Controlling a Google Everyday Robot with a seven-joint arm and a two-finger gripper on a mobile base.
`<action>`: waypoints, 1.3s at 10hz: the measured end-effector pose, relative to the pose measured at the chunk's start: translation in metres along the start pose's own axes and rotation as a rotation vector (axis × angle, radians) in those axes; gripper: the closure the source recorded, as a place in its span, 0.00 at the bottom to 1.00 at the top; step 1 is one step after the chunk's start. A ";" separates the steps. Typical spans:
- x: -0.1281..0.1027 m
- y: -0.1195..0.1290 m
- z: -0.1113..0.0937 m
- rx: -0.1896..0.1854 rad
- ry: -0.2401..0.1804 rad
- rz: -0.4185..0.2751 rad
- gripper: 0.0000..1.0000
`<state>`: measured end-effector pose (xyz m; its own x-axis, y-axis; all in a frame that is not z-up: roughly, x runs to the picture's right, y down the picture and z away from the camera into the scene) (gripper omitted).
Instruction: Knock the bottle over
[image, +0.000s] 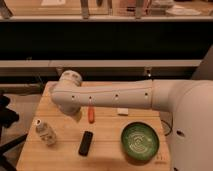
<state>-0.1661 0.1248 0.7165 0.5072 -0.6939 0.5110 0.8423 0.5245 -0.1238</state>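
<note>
A: While your arm (110, 95) hung over the table (30, 159), where was the gripper?

B: Tucked under the arm's bend, toward the back left of the view, and hidden from you. You could not tell whether it was released, clenched, or grasping anything.

A: And the bottle (45, 133)?

B: It stood near the table's front left corner, cap up and apparently not yet toppled, with bare wood between it and the arm. From the bend it lay forward, toward the camera, and a little left in the view.

A: What did your next move turn on?

B: That direction, I'd judge. The bottle's long axis ran upward, so a sideways push high on the body should have tipped it — but you had to come down and forward first. The black bar (86, 143) lay near the bottle's right — close to that path.
</note>
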 end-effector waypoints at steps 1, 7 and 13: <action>0.000 -0.001 0.001 0.003 -0.003 -0.006 0.72; -0.006 -0.019 0.015 0.018 -0.036 -0.057 0.99; -0.030 -0.034 0.024 0.017 -0.061 -0.114 0.99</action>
<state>-0.2144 0.1400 0.7259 0.3960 -0.7183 0.5721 0.8904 0.4526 -0.0480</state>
